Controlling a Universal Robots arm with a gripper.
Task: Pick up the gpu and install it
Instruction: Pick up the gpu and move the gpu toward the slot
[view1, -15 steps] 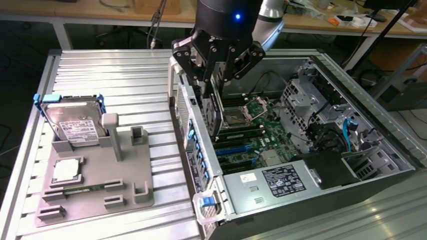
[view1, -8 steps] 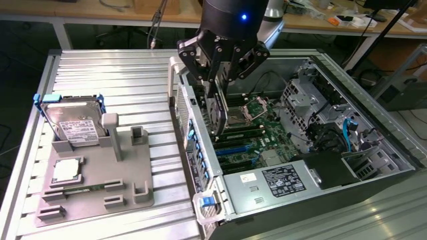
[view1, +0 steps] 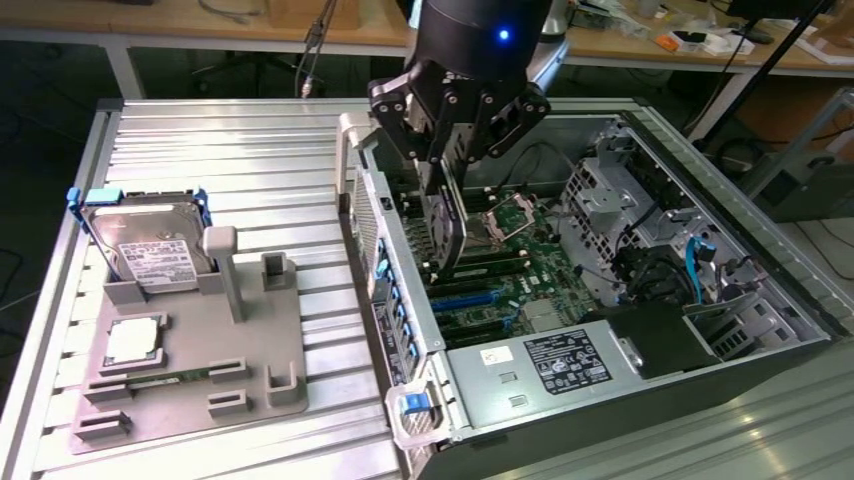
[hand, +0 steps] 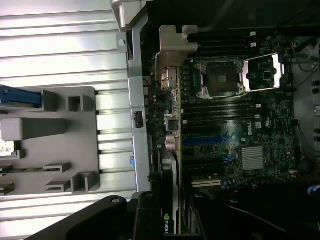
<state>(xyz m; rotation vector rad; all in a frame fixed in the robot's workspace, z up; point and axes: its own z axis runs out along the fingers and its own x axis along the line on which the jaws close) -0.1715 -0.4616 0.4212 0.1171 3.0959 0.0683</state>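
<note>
The gpu (view1: 443, 235), a thin dark card, hangs edge-down from my gripper (view1: 449, 165), which is shut on its upper edge. It sits inside the open computer case (view1: 747, 340), just above the motherboard (view1: 541, 255) near the case's rear wall at the exterior view's left. In the wrist view the gpu (hand: 171, 192) runs away from the camera, a green logo on its near end, crosswise to the blue expansion slot (hand: 205, 141). My black fingers (hand: 142, 215) flank it. Whether its lower edge touches a slot is hidden.
On the ribbed metal table (view1: 227, 150), a grey holder (view1: 200, 340) carries a hard drive (view1: 147, 235), a processor (view1: 134, 340) and a memory stick (view1: 154, 380). The case holds the processor socket (hand: 220, 77), a power supply (view1: 561, 360) and drive cages (view1: 607, 190).
</note>
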